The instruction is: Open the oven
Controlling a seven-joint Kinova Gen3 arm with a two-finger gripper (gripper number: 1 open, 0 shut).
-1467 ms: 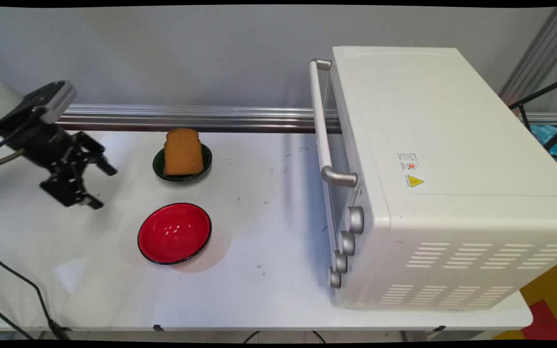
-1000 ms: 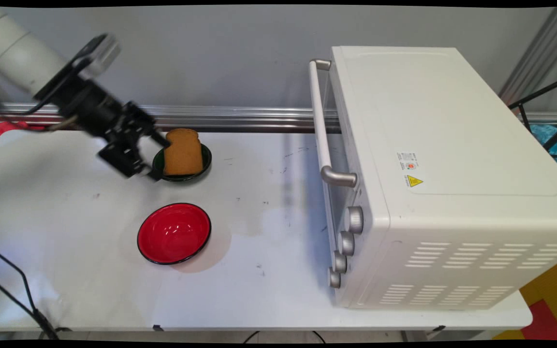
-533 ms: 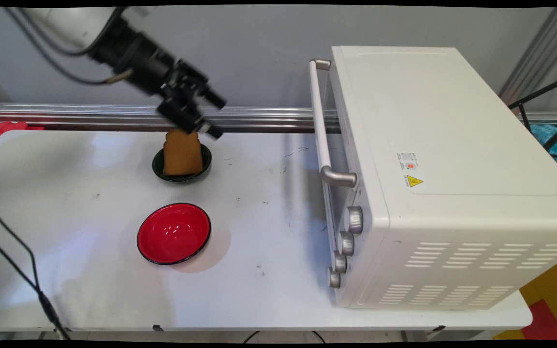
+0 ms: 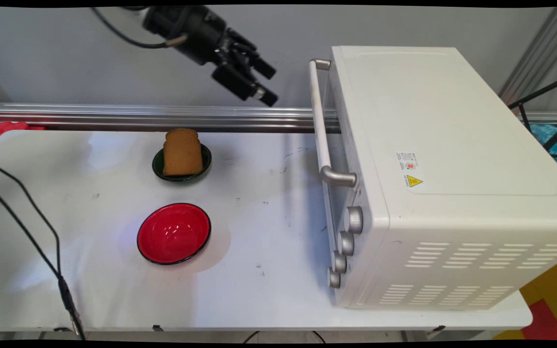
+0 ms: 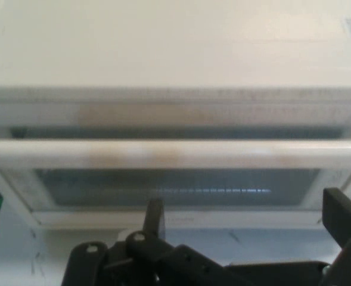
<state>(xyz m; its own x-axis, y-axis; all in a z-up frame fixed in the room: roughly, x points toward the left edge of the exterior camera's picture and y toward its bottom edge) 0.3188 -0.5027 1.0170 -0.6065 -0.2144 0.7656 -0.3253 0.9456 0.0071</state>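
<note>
My black gripper (image 4: pixel 270 83) hangs high in the air at the top of the main view, open and empty, its fingers pointing right towards the white toaster oven (image 4: pixel 443 159). It is a short way left of the upper end of the oven's door handle (image 4: pixel 321 125), not touching it. The oven door is closed. In the hand view the gripper (image 5: pixel 247 217) faces the handle bar (image 5: pixel 175 154) running across, with the glass door (image 5: pixel 175 187) below it. Well below and to the left, a slice of toast (image 4: pixel 182 151) stands in a dark green bowl (image 4: pixel 156 167).
A red bowl (image 4: pixel 174 233) with nothing in it sits on the white table (image 4: pixel 90 290) in front of the toast. Several knobs (image 4: pixel 347 243) line the oven's near front. A metal rail (image 4: pixel 114 116) runs along the back. Black cables (image 4: pixel 41 241) hang over the table's left side.
The gripper has risen from low over the table's left side and swung right, passing over the toast, to hang near the oven handle. The toast, both bowls and the oven stay put.
</note>
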